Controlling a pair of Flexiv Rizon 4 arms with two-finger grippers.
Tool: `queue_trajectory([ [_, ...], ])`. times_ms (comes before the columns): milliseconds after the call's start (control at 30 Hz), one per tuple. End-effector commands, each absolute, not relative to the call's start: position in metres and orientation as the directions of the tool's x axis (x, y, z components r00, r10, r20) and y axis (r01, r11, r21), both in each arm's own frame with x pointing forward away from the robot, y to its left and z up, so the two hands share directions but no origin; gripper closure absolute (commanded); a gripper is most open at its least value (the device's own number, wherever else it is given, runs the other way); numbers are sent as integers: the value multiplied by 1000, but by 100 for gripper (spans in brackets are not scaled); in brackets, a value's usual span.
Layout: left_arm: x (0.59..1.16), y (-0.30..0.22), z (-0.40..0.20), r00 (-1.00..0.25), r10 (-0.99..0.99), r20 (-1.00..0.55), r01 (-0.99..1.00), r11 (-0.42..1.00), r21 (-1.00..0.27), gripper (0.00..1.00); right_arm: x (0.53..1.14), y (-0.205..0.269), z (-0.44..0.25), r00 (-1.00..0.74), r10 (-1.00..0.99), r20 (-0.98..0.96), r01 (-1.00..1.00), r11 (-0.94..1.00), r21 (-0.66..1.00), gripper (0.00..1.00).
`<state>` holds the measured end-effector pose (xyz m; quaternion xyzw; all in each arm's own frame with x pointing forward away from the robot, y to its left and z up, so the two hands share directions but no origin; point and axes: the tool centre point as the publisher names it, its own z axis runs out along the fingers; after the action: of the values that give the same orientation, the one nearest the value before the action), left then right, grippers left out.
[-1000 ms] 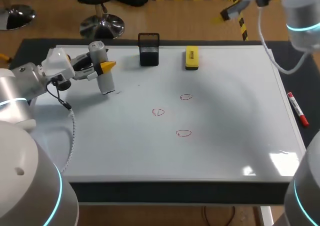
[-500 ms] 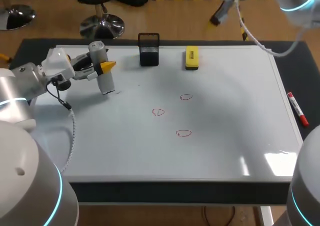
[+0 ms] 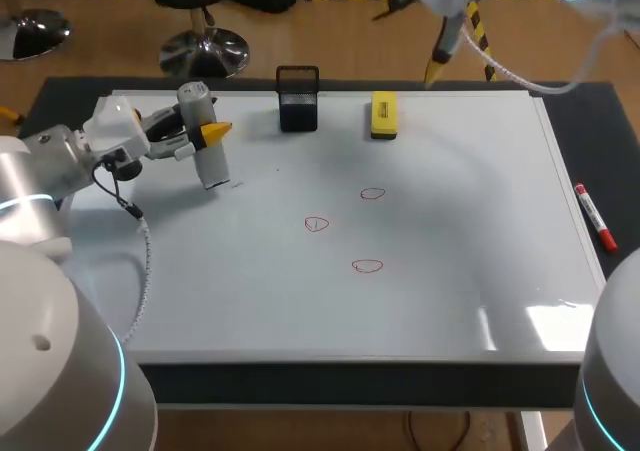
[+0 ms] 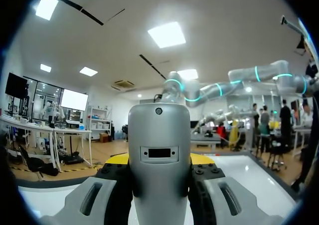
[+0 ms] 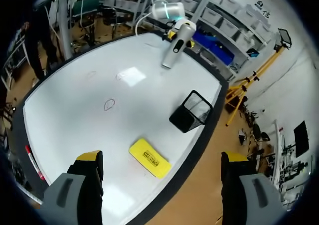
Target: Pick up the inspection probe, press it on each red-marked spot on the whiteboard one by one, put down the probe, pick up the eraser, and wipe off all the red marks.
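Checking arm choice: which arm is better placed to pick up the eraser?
Right, probably. The right gripper, open, hangs close to the eraser, which lies straight ahead of it; the left gripper is shut on the probe, farther off.

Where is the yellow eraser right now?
In the head view the eraser lies flat at the whiteboard's far edge, right of the black holder and apart from it, with no gripper touching it.

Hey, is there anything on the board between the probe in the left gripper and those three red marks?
Nothing visible. Bare whiteboard lies between the probe, held by the left gripper, and the red marks. The black mesh holder and yellow eraser sit behind that path, by the far edge.
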<state>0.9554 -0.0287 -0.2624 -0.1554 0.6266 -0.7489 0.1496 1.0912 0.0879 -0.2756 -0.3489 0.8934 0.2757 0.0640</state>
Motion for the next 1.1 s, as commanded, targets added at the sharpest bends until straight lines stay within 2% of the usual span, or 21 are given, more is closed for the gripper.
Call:
queue_trajectory([
  [33, 955, -29, -262, -906, -420, 43, 32, -171, -985, 100, 1095, 90, -283, -174, -914, 366, -961, 238, 140, 0],
  [300, 955, -29, -262, -906, -420, 43, 32, -171, -985, 100, 1098, 89, -304, -113, -888, 446, -992, 128, 5, 0],
  [500, 955, -29, -262, -906, -420, 43, 32, -171, -985, 100, 1100, 86, -322, -99, -905, 413, -995, 82, -58, 0],
  [867, 955, -29, -262, -906, -420, 43, 32, -171, -985, 100, 1096, 93, -347, -96, -924, 369, -994, 72, -77, 0],
  [1100, 955, -29, -262, -906, -420, 43, 32, -171, -985, 100, 1104, 92, -357, -161, -936, 314, -984, 126, -127, 0],
])
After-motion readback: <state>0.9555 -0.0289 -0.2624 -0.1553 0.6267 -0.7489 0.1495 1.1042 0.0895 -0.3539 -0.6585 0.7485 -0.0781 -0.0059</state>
